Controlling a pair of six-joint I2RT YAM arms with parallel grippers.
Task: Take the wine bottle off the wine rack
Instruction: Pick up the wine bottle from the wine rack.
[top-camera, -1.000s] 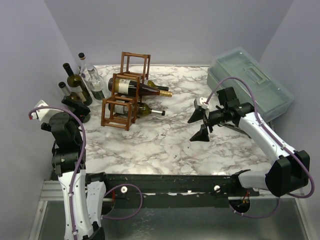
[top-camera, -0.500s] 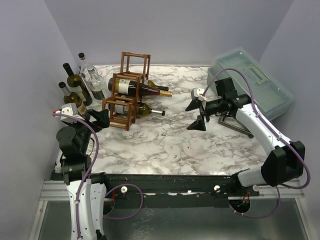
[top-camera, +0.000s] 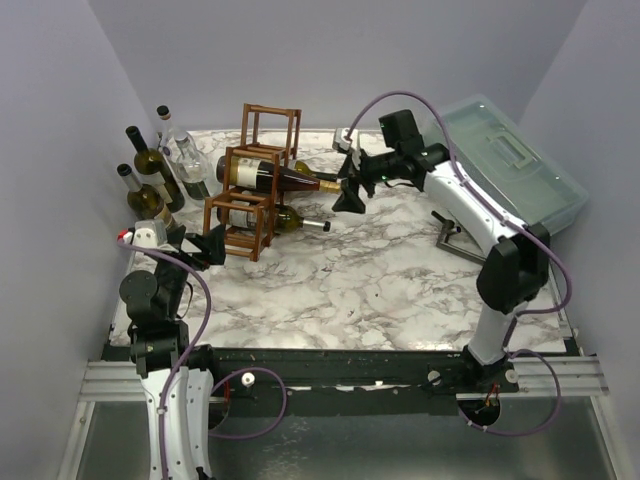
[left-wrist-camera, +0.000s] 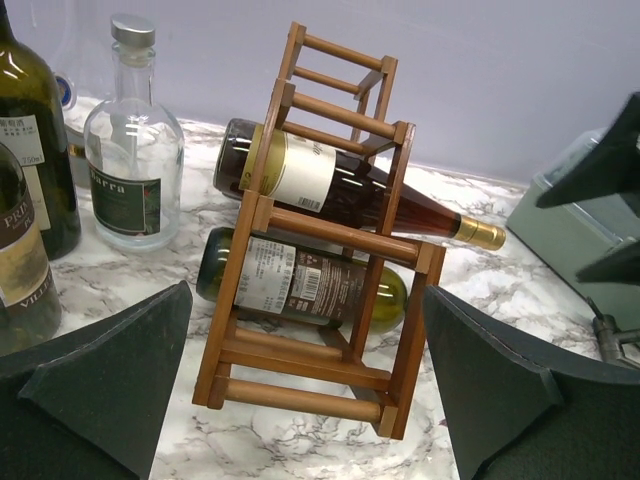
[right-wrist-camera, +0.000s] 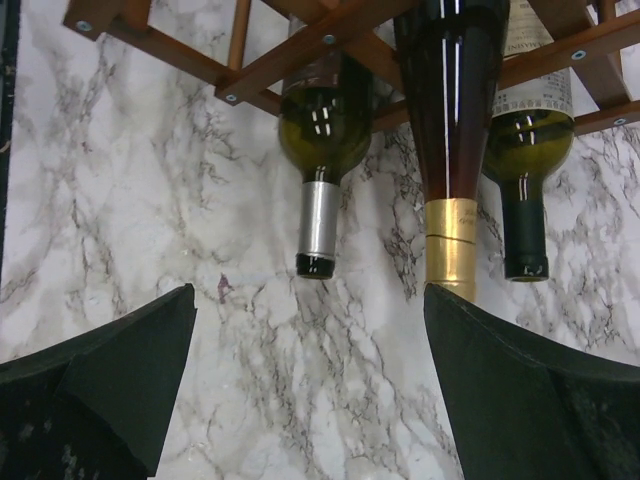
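The reddish-brown wooden wine rack (top-camera: 232, 205) stands at the back left of the marble table, with three wine bottles lying in it, necks pointing right. A dark bottle with a gold-foil neck (top-camera: 290, 180) lies in the middle tier. A green bottle (top-camera: 292, 220) lies in the bottom tier. My right gripper (top-camera: 344, 184) is open just off the gold neck's tip. In the right wrist view the gold neck (right-wrist-camera: 450, 250) ends at the right finger, and the silver-capped neck (right-wrist-camera: 318, 225) lies ahead of the open right gripper (right-wrist-camera: 310, 292). My left gripper (top-camera: 197, 243) is open beside the rack's near left corner, facing the wine rack (left-wrist-camera: 300, 352).
Two dark wine bottles (top-camera: 150, 165) and a clear glass bottle (top-camera: 184, 152) stand at the back left, close to the rack. A translucent lidded box (top-camera: 505, 165) fills the back right. A small dark metal piece (top-camera: 452, 240) lies on the table to the right.
My right arm has swung left and back from the table's right middle to the bottle necks. The left gripper has turned and moved right to the rack's near corner.
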